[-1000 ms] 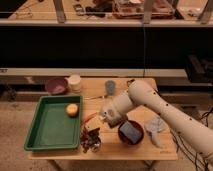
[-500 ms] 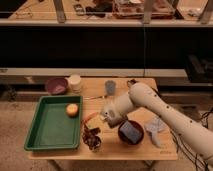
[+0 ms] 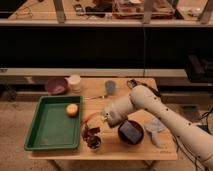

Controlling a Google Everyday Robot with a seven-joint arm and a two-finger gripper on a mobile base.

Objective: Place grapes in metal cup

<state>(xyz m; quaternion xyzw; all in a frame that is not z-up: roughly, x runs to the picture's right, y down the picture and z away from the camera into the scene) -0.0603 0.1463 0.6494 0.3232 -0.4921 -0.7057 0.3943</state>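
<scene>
Wooden tabletop [image 3: 115, 152] before dark shelving; hand [image 3: 100, 122] pressed together, well above the tabletop; grapes [image 3: 91, 134] just below and slightly left, grip on them unclear; metal cup [image 3: 94, 146] directly underneath the bunch; probably a short straight drop ahead.

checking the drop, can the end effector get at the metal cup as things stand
Probably yes: the end effector, shut, sits just above the grapes, which are right at the metal cup; nothing else looks in the way.
</scene>
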